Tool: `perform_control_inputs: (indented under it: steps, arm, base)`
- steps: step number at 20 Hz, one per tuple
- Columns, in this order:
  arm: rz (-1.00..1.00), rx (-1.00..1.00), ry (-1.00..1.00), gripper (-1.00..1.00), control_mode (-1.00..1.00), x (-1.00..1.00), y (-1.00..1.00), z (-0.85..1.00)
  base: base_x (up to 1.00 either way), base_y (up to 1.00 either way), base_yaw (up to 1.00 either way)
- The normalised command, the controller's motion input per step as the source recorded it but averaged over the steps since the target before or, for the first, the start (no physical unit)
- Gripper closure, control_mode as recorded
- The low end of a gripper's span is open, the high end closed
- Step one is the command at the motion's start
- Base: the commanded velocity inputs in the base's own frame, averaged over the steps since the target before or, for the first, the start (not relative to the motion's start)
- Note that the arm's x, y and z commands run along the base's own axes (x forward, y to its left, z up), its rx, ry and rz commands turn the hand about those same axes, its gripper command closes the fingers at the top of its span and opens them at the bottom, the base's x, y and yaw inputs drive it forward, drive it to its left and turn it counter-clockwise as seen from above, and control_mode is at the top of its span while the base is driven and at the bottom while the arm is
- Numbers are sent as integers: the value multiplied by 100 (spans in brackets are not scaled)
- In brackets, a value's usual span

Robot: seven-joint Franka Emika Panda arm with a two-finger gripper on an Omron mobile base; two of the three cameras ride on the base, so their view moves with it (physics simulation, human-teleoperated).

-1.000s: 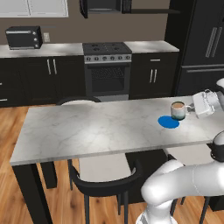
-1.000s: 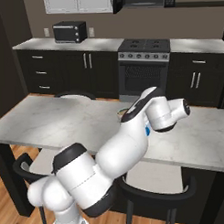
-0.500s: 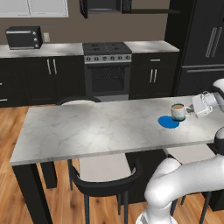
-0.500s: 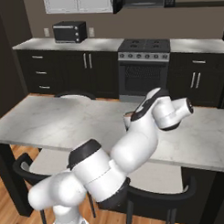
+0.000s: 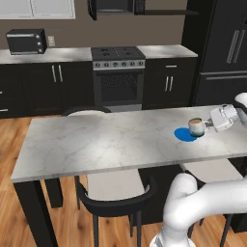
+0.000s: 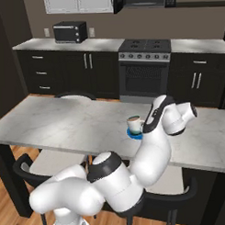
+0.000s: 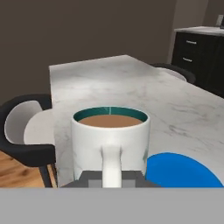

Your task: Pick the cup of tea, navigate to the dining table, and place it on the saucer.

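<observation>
The cup of tea (image 5: 196, 127), a white mug with brown liquid, hangs upright just above the dining table (image 5: 111, 140). My gripper (image 5: 208, 124) is shut on its handle from the right. The blue saucer (image 5: 185, 134) lies flat on the marble top, right under and slightly left of the cup. From the right base view the cup of tea (image 6: 134, 124) sits directly over the saucer (image 6: 135, 134), with the gripper (image 6: 143, 127) behind it. The hand view shows the cup of tea (image 7: 110, 140) close up, the gripper (image 7: 111, 177) pinching the handle, and the saucer (image 7: 179, 173) low to the right.
Black chairs with pale seats (image 5: 113, 190) stand along the table's near side, and another (image 5: 87, 112) on the far side. Beyond are black cabinets with a stove (image 5: 118, 72), a toaster oven (image 5: 26, 41) and a dark fridge (image 5: 224, 48).
The cup has sunk a little toward the saucer with the gripper still shut on its handle. The arm's elbow has shifted; table and saucer stay put.
</observation>
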Motion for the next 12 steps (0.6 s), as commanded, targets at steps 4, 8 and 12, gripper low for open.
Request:
perform_control_inputs:
  steps: [4,8,12]
  arm:
    - [0,2,0,100,-100,39,0,-21]
    - [0,4,0,100,-100,45,0,-11]
    - [0,4,0,100,-100,41,0,-12]
  base:
    - [0,0,0]
    - [0,0,0]
    - [0,0,0]
